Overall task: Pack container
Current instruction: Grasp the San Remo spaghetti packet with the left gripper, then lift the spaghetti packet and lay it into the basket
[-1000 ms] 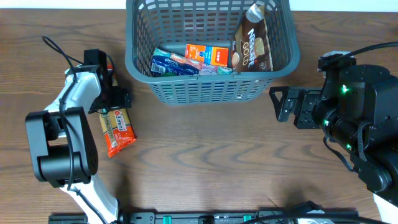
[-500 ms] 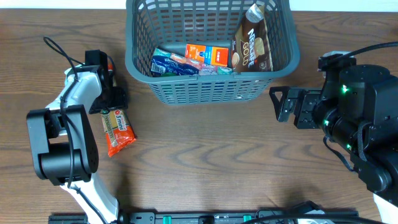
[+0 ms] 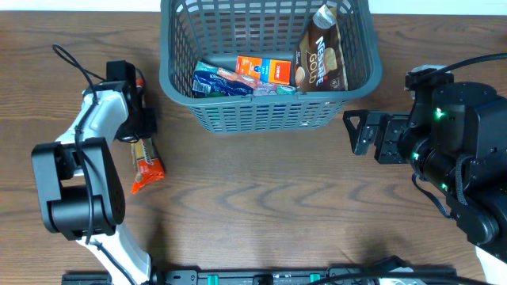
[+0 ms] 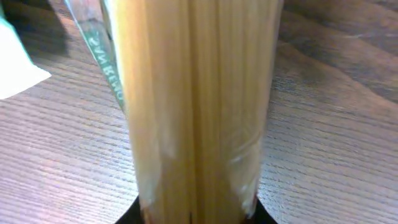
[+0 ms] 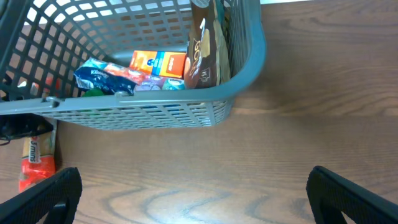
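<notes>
- The container (image 3: 261,119), a dark grey basket, sits mid-way along the far edge of the worktop (image 3: 261,206), with a coffee pouch (image 3: 321,55) inside.
- The left end effector (image 3: 145,127) pinches a spaghetti packet (image 3: 146,162) near the left edge.
- The right end effector (image 3: 355,133) is spread wide near the right edge.

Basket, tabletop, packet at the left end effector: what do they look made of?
Basket: moulded plastic, matte grey; uniform slotted lattice. Tabletop: wood or wood-look laminate, low sheen; grain shows, which is unclear. Packet: clear glossy film over pale straight strands, likely spaghetti; glare and creases show.
</notes>
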